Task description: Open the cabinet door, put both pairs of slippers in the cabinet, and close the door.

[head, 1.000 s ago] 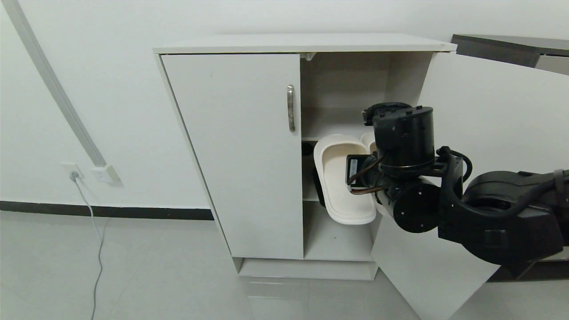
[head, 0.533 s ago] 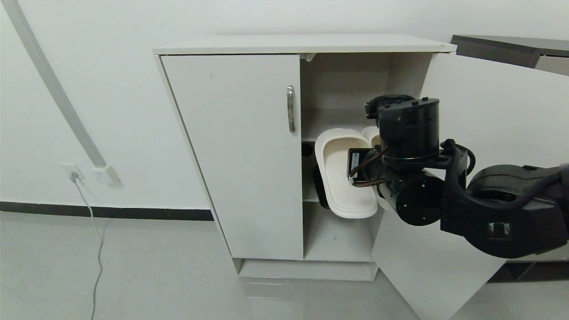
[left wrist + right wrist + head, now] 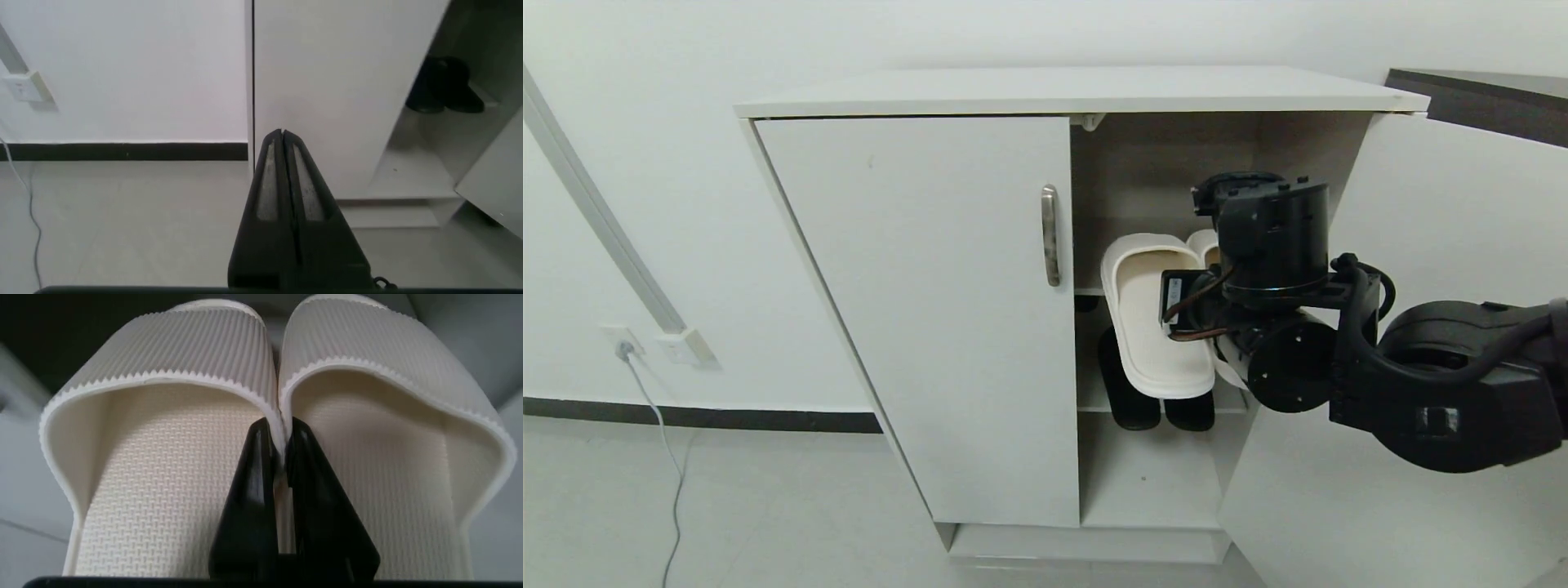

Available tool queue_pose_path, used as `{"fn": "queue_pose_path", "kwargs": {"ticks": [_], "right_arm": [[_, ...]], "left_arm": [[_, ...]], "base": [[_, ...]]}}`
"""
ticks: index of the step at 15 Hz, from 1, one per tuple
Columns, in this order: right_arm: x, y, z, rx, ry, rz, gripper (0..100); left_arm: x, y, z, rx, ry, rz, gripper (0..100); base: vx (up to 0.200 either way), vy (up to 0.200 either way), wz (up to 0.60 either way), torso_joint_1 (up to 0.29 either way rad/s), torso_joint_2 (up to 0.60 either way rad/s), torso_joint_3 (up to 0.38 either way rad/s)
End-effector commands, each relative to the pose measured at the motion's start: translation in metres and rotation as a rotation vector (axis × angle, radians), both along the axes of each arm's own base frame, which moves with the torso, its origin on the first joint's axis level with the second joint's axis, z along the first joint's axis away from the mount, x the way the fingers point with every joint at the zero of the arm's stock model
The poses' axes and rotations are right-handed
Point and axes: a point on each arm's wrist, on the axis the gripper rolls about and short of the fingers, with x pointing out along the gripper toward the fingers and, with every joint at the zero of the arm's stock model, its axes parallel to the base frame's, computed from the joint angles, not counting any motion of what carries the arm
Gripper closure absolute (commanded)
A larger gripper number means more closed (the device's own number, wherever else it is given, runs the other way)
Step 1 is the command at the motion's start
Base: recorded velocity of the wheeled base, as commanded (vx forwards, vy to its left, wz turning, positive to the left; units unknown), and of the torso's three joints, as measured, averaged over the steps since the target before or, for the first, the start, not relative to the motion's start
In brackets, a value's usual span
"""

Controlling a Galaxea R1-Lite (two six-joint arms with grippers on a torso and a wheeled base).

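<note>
Though the black rubber slippers (image 3: 1152, 404) sit in the open white cabinet (image 3: 1078, 86), the right tool (image 3: 282, 433) is clamped on the unshelved cream foam pair (image 3: 1152, 327).

The right arm (image 3: 1372, 376) and pincer (image 3: 282, 431) are black, with round joints and brown cables.

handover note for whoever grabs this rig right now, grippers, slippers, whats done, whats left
Right gripper: shut on the white slippers, pinching both inner edges together, held at the cabinet opening, not set down.
Left gripper: shut, empty, in front of the closed left door.
Done: right door open; black slippers on the middle shelf.
Left: set the white pair on a shelf, release, close the right door.
</note>
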Motion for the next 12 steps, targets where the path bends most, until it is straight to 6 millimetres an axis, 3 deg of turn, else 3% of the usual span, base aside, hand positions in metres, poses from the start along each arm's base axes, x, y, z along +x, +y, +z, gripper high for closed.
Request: {"fn": "queue_pose_path", "kwargs": {"ticks": [1, 4, 12], "right_arm": [[0.002, 0.002, -0.005, -0.010, 0.009, 0.001, 100], [0.021, 0.001, -0.017, -0.049, 0.025, -0.031, 100], [0.067, 0.004, -0.014, -0.030, 0.005, -0.022, 100]], "left_arm": [[0.000, 0.000, 0.000, -0.001, 0.001, 0.000, 100], [0.000, 0.000, 0.000, -0.001, 0.001, 0.001, 100], [0.000, 0.000, 0.000, -0.003, 0.001, 0.004, 100]], "base": [[0.200, 0.000, 0.00, -0.002, 0.00, 0.002], [0.067, 0.000, 0.00, 0.001, 0.00, 0.001], [0.000, 0.000, 0.00, 0.000, 0.00, 0.000]]}}
